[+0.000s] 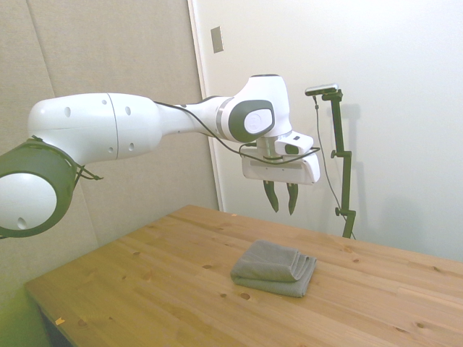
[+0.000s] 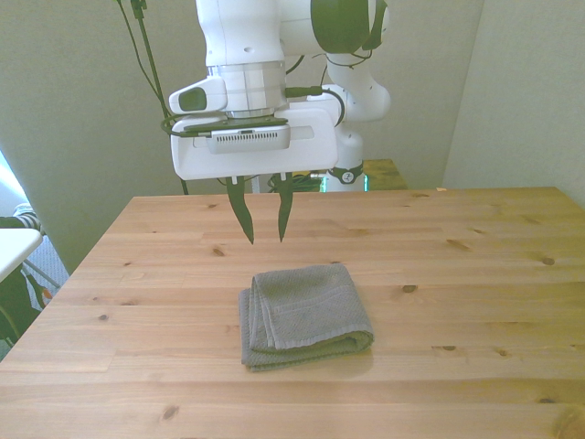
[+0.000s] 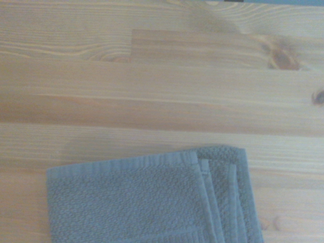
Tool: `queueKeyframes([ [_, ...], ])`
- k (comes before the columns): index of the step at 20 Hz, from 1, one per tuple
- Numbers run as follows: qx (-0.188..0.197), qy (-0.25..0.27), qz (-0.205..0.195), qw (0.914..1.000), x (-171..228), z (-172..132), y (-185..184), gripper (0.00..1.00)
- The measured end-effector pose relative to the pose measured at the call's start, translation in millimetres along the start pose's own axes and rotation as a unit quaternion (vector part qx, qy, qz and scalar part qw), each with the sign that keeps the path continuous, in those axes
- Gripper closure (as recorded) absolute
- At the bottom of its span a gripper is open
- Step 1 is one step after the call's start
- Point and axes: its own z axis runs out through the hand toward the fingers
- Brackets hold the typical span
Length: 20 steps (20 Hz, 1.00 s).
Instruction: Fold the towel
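Observation:
The grey towel (image 1: 275, 268) (image 2: 304, 315) lies folded into a thick, layered rectangle on the wooden table (image 2: 475, 274). Its stacked edges face the front view's left. My gripper (image 1: 281, 207) (image 2: 264, 236) hangs in the air well above the table, over the towel's far edge and apart from it. Its two dark fingers are slightly spread with nothing between them. In the wrist view the towel (image 3: 147, 202) shows one corner with its layered hems against bare wood.
A wall stands close behind the table's far side. At the front view's left edge, a white surface (image 2: 14, 245) and dark objects sit beside the table.

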Motion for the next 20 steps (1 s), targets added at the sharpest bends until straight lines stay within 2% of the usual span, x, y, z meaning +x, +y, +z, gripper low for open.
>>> queueKeyframes([
  [4, -0.025, -0.007, 0.056, 0.9981, -35, -31, -20, 0.0],
  [8, -0.027, 0.018, 0.107, 0.9937, -122, -88, -62, 0.0],
  [11, -0.03, 0.04, 0.098, 0.9939, -208, -125, -86, 0.0],
  [14, -0.036, 0.043, 0.085, 0.9947, -273, -148, -70, 0.0],
  [17, -0.045, 0.033, 0.083, 0.995, -311, -151, -34, 0.0],
  [20, -0.06, 0.019, 0.08, 0.9948, -335, -112, -12, 0.0],
])
